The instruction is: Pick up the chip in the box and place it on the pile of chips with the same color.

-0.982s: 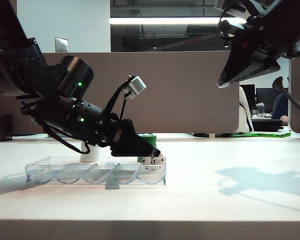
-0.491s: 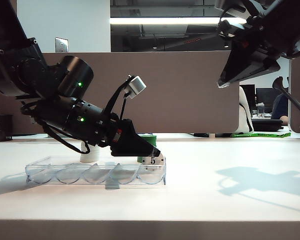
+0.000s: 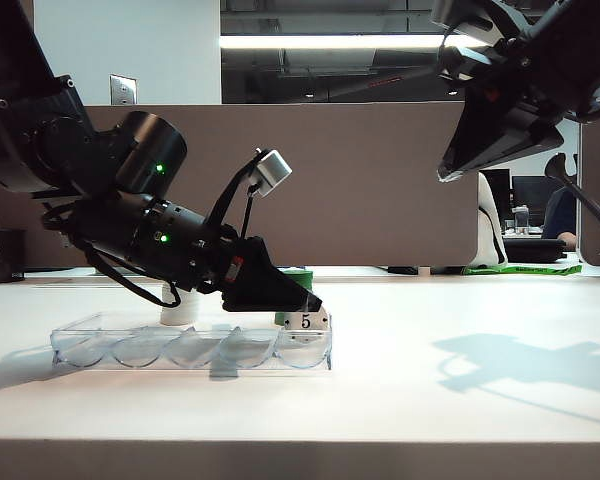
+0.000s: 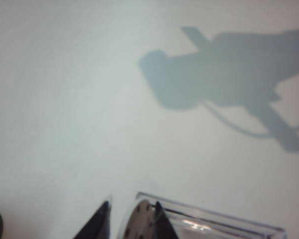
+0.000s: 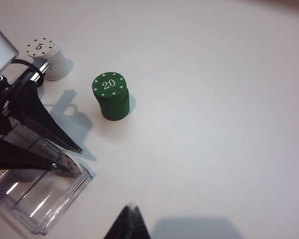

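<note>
The left gripper straddles the white "5" chip in the clear tray's end slot, jaws partly apart around it, not lifted. The white stack waits behind the tray. The right gripper hangs high; its opening can't be told.

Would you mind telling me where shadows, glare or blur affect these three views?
Exterior view: the ceiling light glares; a raised arm's shadow falls on the table at right. Left wrist view: soft overall, with the left gripper and white chip blurred. Right wrist view: sharp, though the clear box shows reflections.

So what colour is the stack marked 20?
Green, with white numerals and rim marks; the chip stack shows best in the right wrist view.
</note>
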